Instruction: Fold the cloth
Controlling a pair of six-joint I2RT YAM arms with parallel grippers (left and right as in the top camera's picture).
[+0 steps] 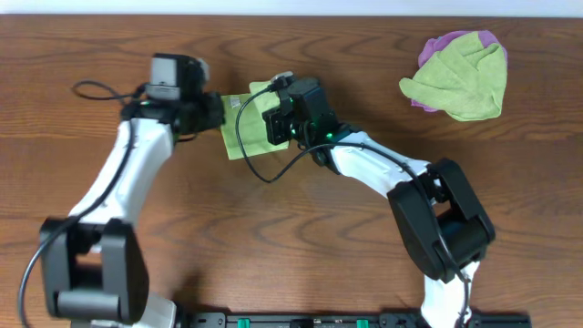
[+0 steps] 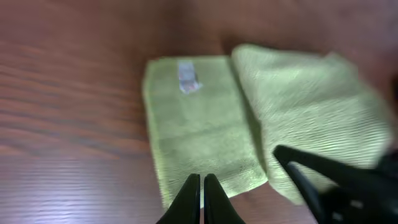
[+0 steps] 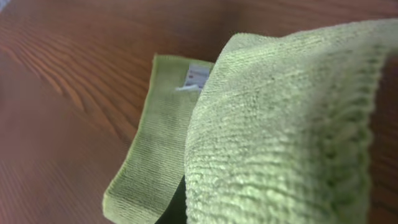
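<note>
The lime-green square microfibre cloth (image 1: 239, 138) lies on the brown wooden table (image 1: 273, 246) between the two claws, just left of centre in the overhead view. The left claw (image 2: 202, 188) is closed, its two black fingers pressed together with their tips over the cloth's near edge. They do not pinch the fabric. The right claw (image 1: 276, 120) is closed on the cloth's opposite side and holds that part raised above the flat layer, so it fills most of the right wrist view.

There is one lime-green cloth between the claws and it has one small white tag (image 2: 187, 77), which sits on the flat layer near the far edge. One heap of green and purple cloths (image 1: 458, 77) lies well apart at the far right of the table. The tag's print is too blurred to read.
</note>
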